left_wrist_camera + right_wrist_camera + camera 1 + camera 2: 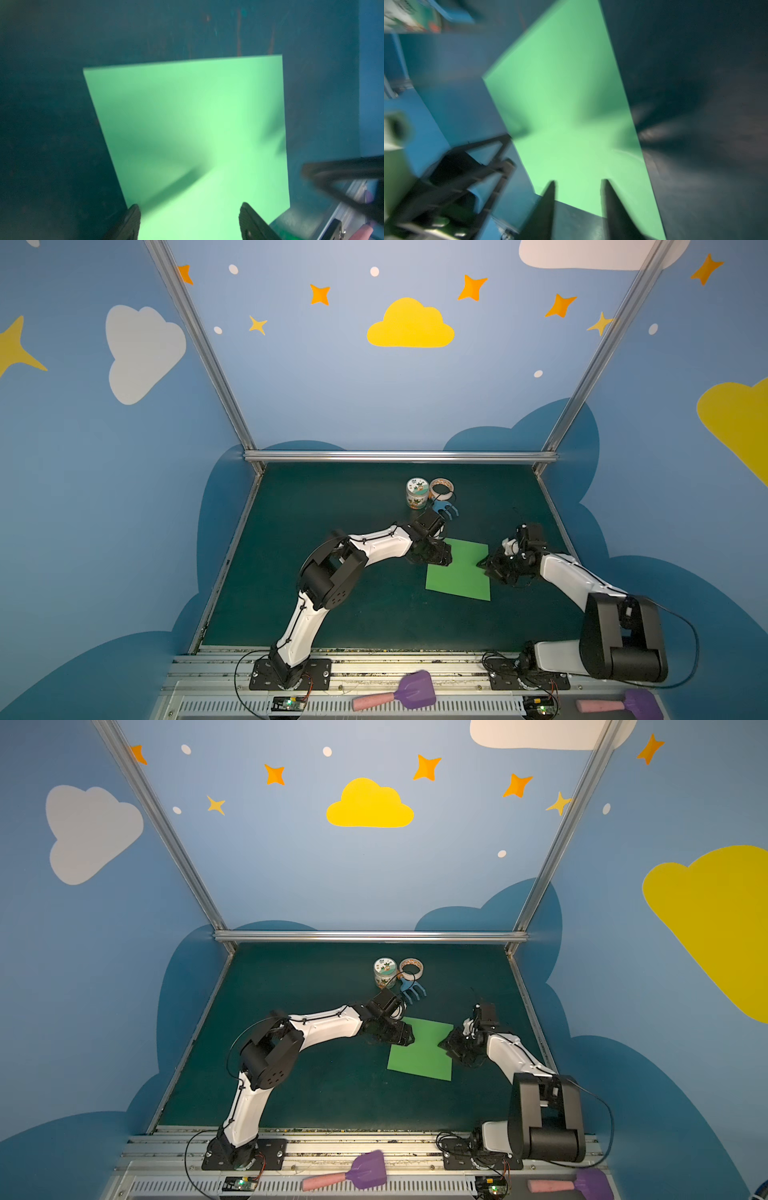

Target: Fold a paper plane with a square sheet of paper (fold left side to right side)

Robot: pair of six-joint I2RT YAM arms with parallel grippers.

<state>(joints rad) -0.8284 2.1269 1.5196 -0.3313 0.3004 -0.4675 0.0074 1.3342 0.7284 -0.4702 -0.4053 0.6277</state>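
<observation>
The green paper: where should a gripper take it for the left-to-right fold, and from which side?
Take the square sheet of paper at its left edge, coming from the left, where the left gripper stands open. It lies flat on the mat, so one finger probably must slide under that thin edge.

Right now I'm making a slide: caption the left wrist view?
Open left fingers frame the green square sheet of paper on the dark mat.

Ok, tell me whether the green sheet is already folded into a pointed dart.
No, in a top view the square sheet of paper lies flat on the mat, four-cornered, with no point or flaps.
</observation>
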